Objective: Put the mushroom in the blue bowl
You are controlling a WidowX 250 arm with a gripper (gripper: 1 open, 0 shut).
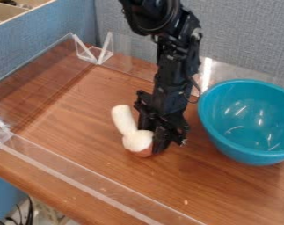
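Observation:
The mushroom (128,128) lies on its side on the wooden table, its cream stem pointing back-left and its reddish-brown cap (144,149) toward the front. My gripper (155,143) points steeply down at the cap end, with its black fingers closed against the mushroom just above the tabletop. The cap is partly hidden by the fingers. The blue bowl (247,119) stands empty to the right of the gripper, about a hand's width away.
A low clear plastic wall (61,171) runs along the table's front and left edges. A clear plastic stand (97,48) sits at the back left. A grey partition (50,39) rises behind the table.

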